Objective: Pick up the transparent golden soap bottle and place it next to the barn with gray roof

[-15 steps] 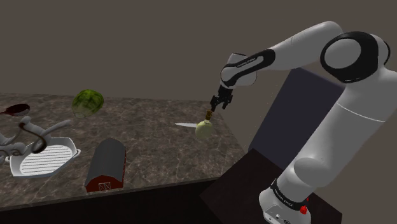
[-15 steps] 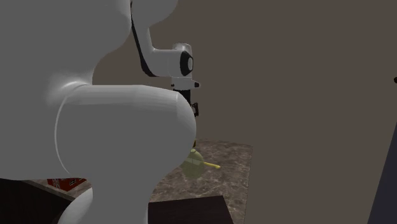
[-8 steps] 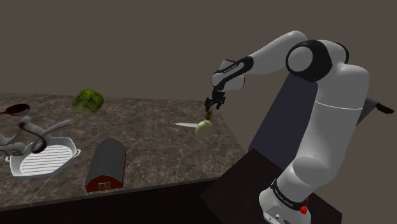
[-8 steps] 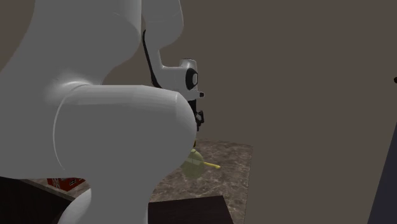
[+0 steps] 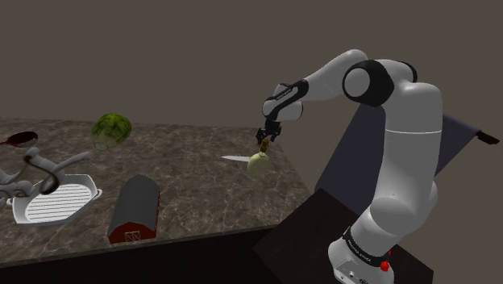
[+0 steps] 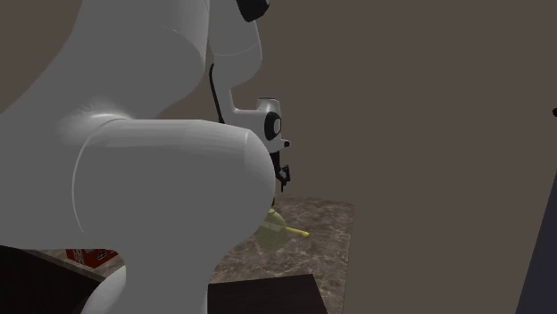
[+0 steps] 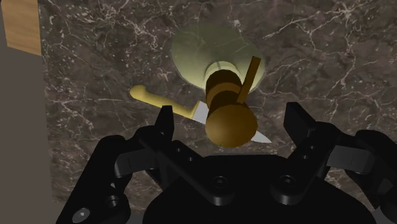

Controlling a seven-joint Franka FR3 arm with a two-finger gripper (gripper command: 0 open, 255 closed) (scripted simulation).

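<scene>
The soap bottle is a pale yellowish, rounded bottle with a brown pump top, standing upright near the counter's right end in the shoulder view. My gripper hangs directly above its pump, open. In the wrist view the brown pump head sits between the two black fingers, which stand apart on either side without touching it. The red barn with a gray curved roof stands near the counter's front edge, well toward the shoulder view's left of the bottle. The second exterior view has the bottle beyond the arm's white body.
A knife with a yellow handle lies on the dark marble counter right beside the bottle. A leafy green head, like lettuce or cabbage, sits at the back. A white grill pan and utensils lie at the shoulder view's left. The counter's edge drops off just right of the bottle.
The gripper has shifted toward the shoulder view's left and come down a little, ending right over the bottle's pump. The arm's elbow has swung inward. The fingers stayed open.
</scene>
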